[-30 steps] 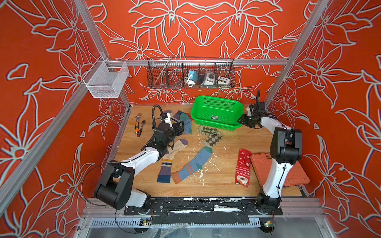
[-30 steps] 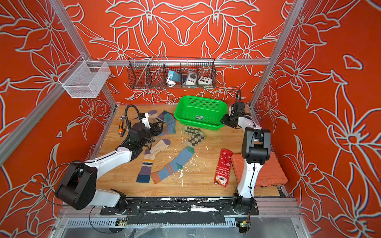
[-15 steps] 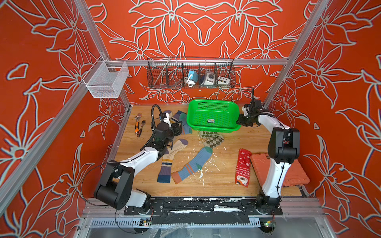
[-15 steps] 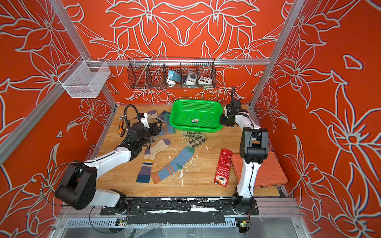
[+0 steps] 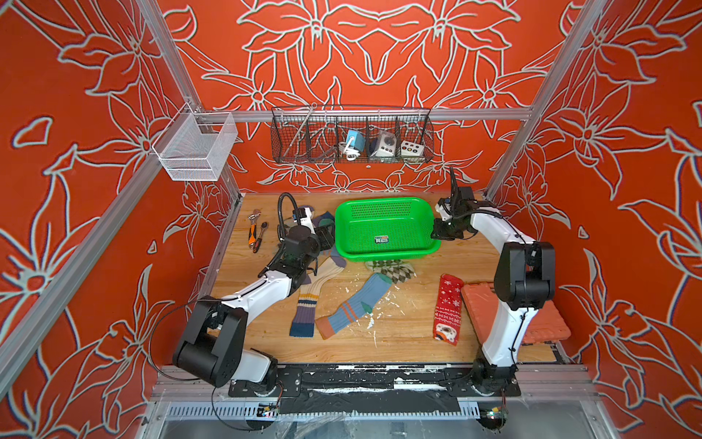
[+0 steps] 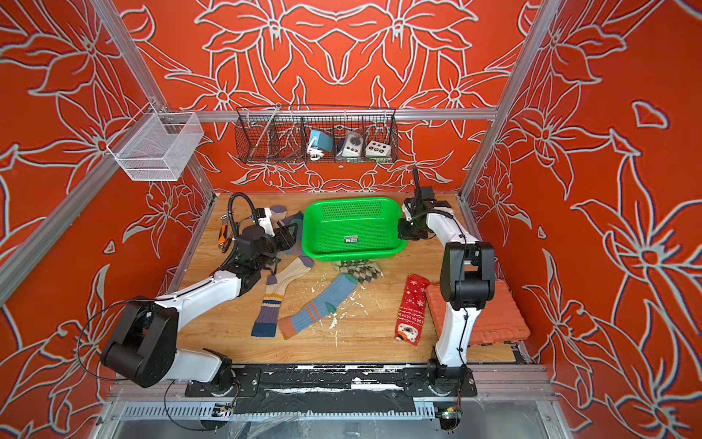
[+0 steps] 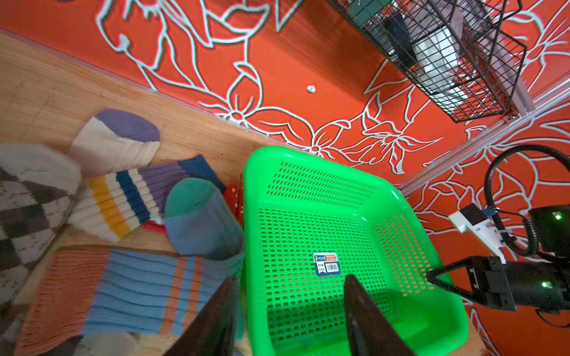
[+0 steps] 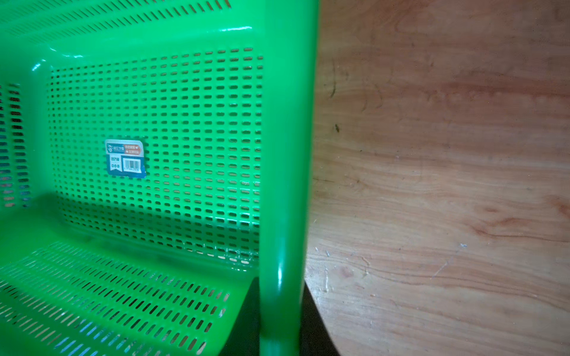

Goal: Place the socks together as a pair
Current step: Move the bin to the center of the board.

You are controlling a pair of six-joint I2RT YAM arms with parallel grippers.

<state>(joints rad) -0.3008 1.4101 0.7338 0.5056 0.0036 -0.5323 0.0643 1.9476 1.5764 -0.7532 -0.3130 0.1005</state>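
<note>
While both arms stretch away from me across the wooden tabletop, the nearest socks lie loose on it: a cream sock with a purple and navy striped cuff and, just beside it, a blue ribbed sock with orange stripes. Well apart, on the right arm's side, a red snowflake sock lies against a ridged orange mat. Beyond these, a brown-beige argyle sock sits partly under the front lip of the green perforated plastic basket.

I see the left gripper near the basket's left wall. Its wrist view shows the left gripper spread, its two dark fingers in the air short of the basket, the rim beyond them and not between them. The right gripper is at the opposite rim, and in its wrist view the right gripper is clenched on that green rim, grasping the basket.

Just outside the left wall more socks are piled: a second blue ribbed sock with its teal toe against the plastic, a second cream sock with a purple toe, another argyle sock and a sliver of red fabric with white dots.

Farther back, orange-handled hand tools lie near the left edge; a black wire rack hangs on the rear wall and a white mesh basket on the left rail.
</note>
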